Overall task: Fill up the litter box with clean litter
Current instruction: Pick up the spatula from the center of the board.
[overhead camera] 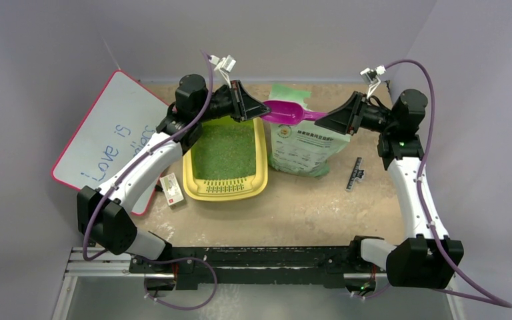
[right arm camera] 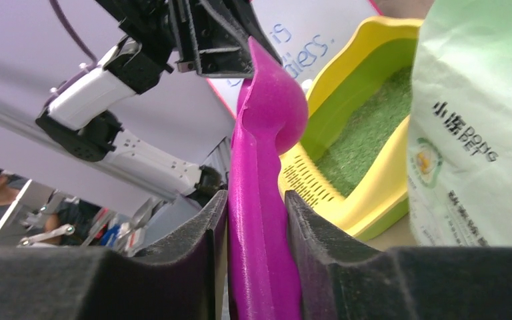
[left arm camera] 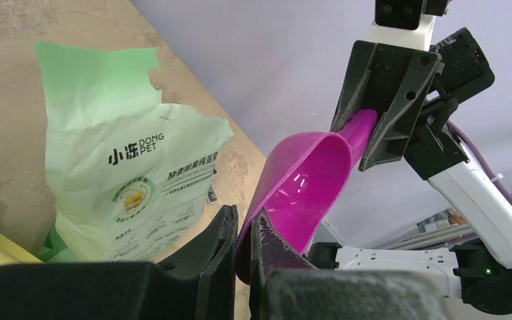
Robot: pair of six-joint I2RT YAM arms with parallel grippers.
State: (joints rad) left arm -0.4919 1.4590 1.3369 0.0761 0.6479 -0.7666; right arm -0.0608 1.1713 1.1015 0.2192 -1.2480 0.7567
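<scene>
The yellow litter box (overhead camera: 261, 170) lies left of centre, its floor covered with green litter (overhead camera: 225, 150); it also shows in the right wrist view (right arm camera: 373, 193) with its litter (right arm camera: 367, 133). A purple scoop (overhead camera: 287, 112) hangs in the air between both arms, above the box's far right corner and the pale green bag (overhead camera: 307, 147). My left gripper (overhead camera: 257, 109) is shut on the rim of the scoop's bowl (left arm camera: 307, 180), which looks empty. My right gripper (overhead camera: 323, 118) is closing on the scoop's handle (right arm camera: 263, 200).
A white board with a pink edge (overhead camera: 110, 133) lies at the far left. A small white box (overhead camera: 172, 189) sits by the litter box's near left corner. A black clip (overhead camera: 355, 173) lies right of the bag.
</scene>
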